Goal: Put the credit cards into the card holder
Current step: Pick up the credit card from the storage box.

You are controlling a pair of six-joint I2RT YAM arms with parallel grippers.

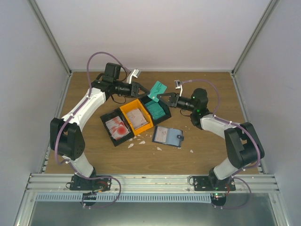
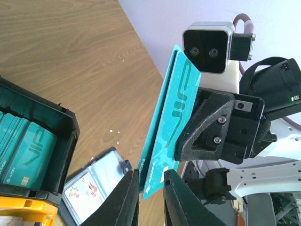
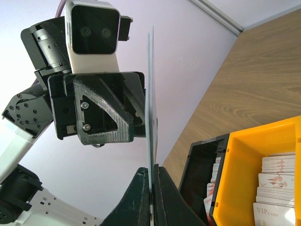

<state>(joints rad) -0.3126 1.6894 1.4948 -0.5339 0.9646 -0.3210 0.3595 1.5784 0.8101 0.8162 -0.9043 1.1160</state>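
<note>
Two teal credit cards hang in the air above the bins, and my right gripper point(image 1: 162, 96) is shut on their lower edges. The right wrist view shows these cards point(image 3: 151, 94) edge-on, pinched between the right gripper point(image 3: 151, 169) fingers. My left gripper point(image 1: 142, 89) faces them from the left. In the left wrist view the cards run between the slightly open left gripper point(image 2: 150, 172) fingers, which straddle their ends. The navy card holder point(image 1: 168, 136) lies open on the table, with a white and red card showing in its slot point(image 2: 89, 188).
Three bins stand in a row: a black one point(image 1: 117, 127) with red-blotched white cards, an orange one point(image 1: 136, 117) with pale cards and a black one point(image 1: 157, 110) with teal cards. White scraps point(image 1: 141, 141) lie in front of them. Walls enclose the table.
</note>
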